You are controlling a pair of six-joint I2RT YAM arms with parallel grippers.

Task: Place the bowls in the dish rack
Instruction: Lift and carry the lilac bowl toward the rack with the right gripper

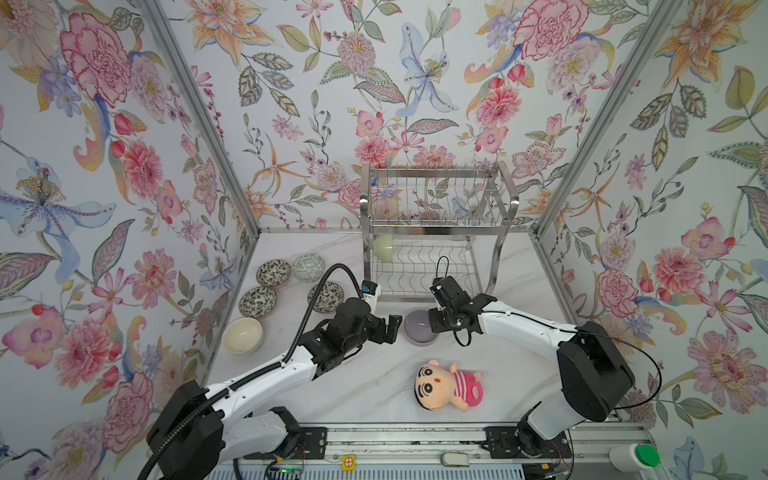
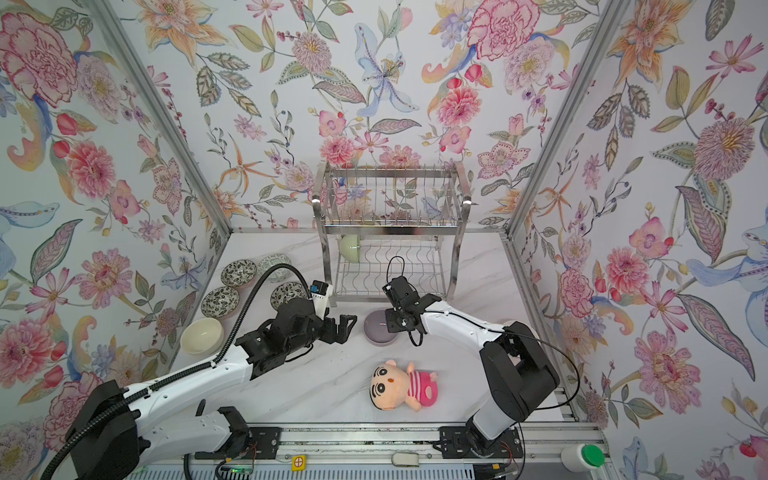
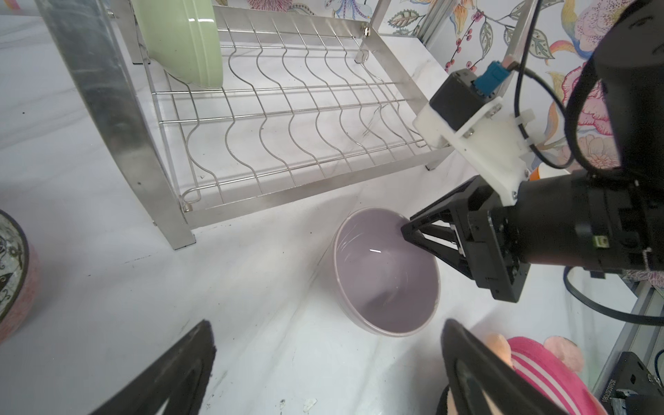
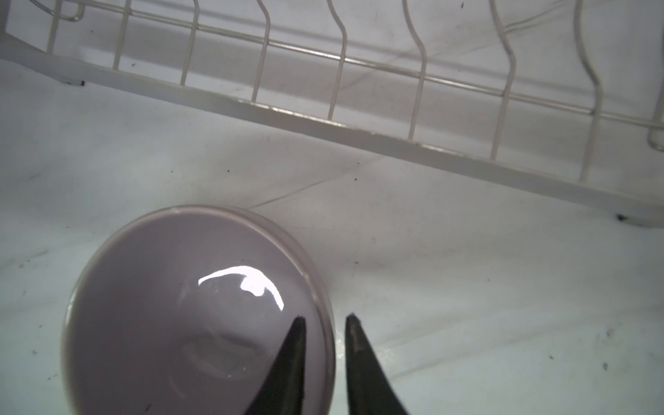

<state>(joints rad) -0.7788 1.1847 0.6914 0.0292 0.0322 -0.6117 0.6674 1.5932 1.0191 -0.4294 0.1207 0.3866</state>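
Note:
A lavender bowl (image 1: 417, 329) (image 2: 376, 330) (image 3: 388, 273) (image 4: 187, 316) sits upright on the white table just in front of the dish rack (image 1: 436, 227) (image 2: 390, 228) (image 3: 107, 107) (image 4: 323, 133). My right gripper (image 1: 436, 323) (image 4: 325, 318) straddles its right rim, one finger inside and one outside, open a little with a gap showing. My left gripper (image 1: 392, 328) (image 3: 328, 323) hovers wide open just left of that bowl, holding nothing. A pale green bowl (image 1: 384, 248) (image 3: 183, 39) stands on edge in the rack's lower tier at its left end.
Several patterned bowls (image 1: 273, 273) and a cream bowl (image 1: 242, 335) sit on the table left of the rack. A plush doll (image 1: 449, 384) in a pink striped shirt lies near the front. Flowered walls close in both sides and the back.

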